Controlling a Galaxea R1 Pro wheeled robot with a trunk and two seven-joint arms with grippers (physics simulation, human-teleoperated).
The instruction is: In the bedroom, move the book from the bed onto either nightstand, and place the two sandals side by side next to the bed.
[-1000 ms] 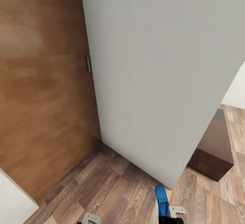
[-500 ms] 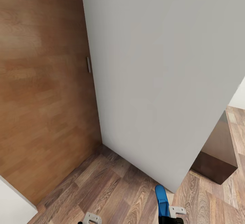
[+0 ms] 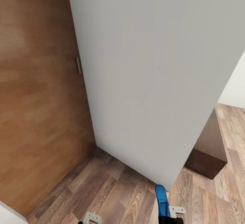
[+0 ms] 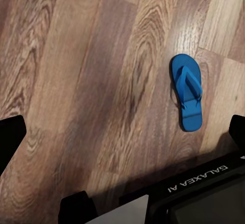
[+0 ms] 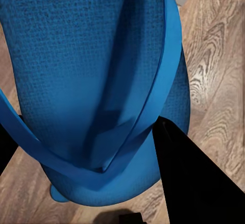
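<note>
Currently, one bright blue flat flip-flop sandal [image 3: 162, 200] is clamped between the fingers of the right gripper [image 3: 172, 217], its thong strap and sole close before the right wrist camera. The second blue sandal [image 4: 187, 92] lies flat on the light-brown wood-plank floor [image 3: 112, 193], below the left gripper [image 3: 90, 219], whose fingers stand apart and empty. Ahead: a grey wall panel [image 3: 153, 74], a brown wooden door [image 3: 37, 91], a dark-brown glossy cabinet [image 3: 207, 149]. Since a second ago the whole head view has shifted sideways, the panel edge now further left: the robot is turning, apparently still in transit with the sandal; neither bed nor book can be placed.
</note>
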